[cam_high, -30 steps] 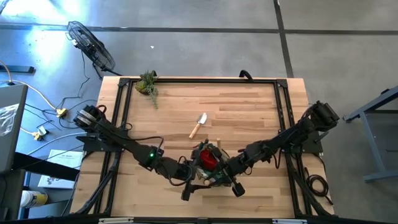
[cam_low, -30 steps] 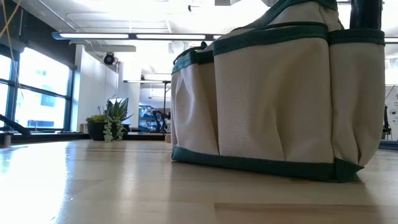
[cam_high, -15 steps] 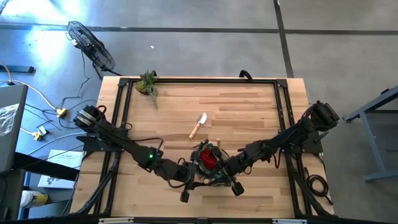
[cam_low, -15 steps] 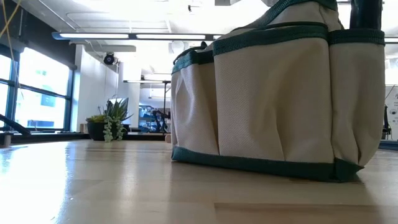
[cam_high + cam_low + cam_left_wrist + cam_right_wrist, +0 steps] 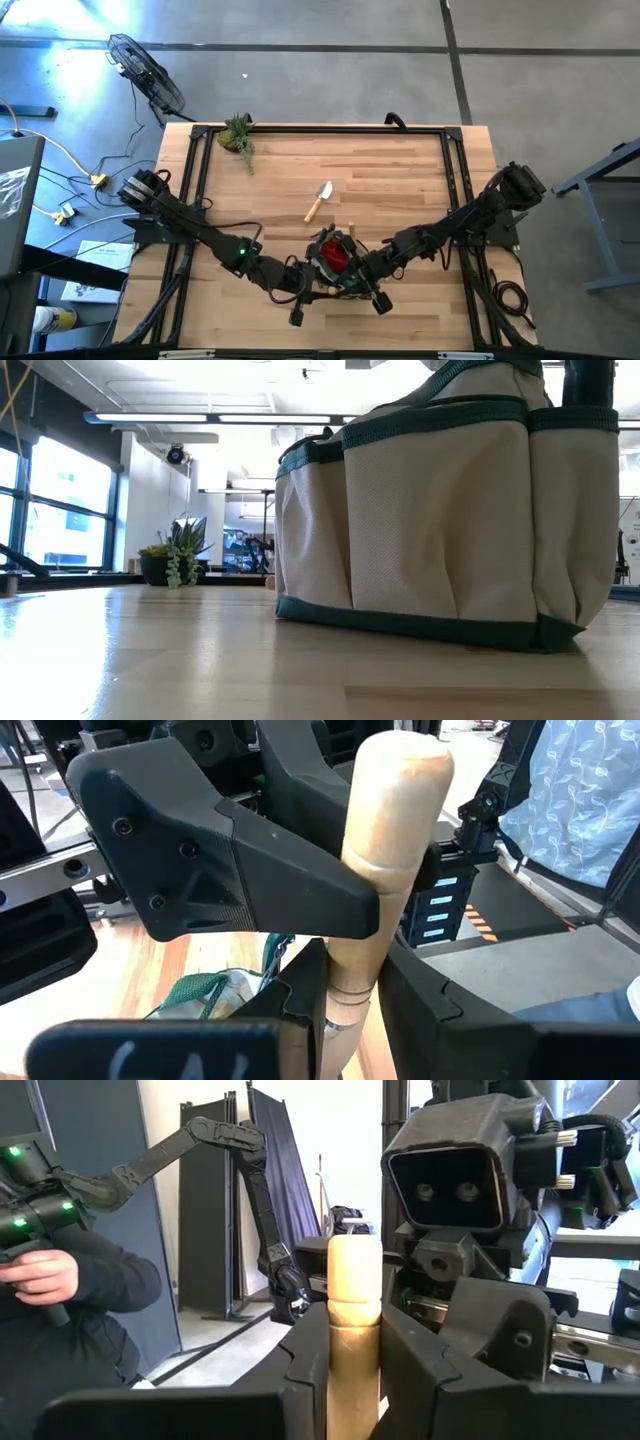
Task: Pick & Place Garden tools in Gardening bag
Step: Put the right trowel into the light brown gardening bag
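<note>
High view: gardening bag (image 5: 335,262) near the tabletop's front edge, red piece showing inside; one wooden-handled trowel (image 5: 319,200) lies mid-table. Left gripper (image 5: 345,990) and right gripper (image 5: 352,1360) meet over the bag, each clamped on a wooden handle (image 5: 385,850).

- A robotics lab or workshop is shown.
- A wooden surface (image 5: 400,180) is framed by a black rig on a concrete floor (image 5: 330,70).
- Cables (image 5: 70,165) and a fan (image 5: 145,75) are seen nearby.
- Ceiling strip lights (image 5: 190,418) and large windows (image 5: 60,510) are visible.
</note>
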`<action>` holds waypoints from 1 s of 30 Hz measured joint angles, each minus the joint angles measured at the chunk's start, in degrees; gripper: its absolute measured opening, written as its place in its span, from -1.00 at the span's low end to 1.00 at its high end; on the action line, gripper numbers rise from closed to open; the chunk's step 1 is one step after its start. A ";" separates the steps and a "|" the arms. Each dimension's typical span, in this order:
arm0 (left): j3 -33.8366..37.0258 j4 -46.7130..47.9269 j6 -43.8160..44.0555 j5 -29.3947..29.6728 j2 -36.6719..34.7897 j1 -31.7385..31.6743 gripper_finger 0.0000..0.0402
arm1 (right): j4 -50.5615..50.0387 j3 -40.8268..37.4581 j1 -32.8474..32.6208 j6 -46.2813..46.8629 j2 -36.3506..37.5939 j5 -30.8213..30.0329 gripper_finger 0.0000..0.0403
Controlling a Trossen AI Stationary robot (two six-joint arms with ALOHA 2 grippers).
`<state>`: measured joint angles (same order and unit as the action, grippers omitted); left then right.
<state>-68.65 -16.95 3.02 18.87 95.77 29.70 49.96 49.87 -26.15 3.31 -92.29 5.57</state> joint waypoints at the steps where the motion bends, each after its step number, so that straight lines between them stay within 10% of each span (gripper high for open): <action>1: 0.00 0.01 0.00 0.02 0.02 0.00 -0.69 | 0.00 0.00 0.00 0.02 0.00 -0.19 -0.70; 19: 0.05 0.80 0.20 -0.02 0.02 -0.09 -0.69 | -2.19 0.02 -0.11 4.47 0.02 -2.49 -0.60; 30: 0.05 1.14 0.42 0.33 0.02 -0.16 -0.69 | -3.12 0.02 -0.55 4.93 0.17 -3.13 -0.11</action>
<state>-68.60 -15.81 3.44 19.20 95.79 29.54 46.84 49.89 -26.71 8.24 -92.12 2.44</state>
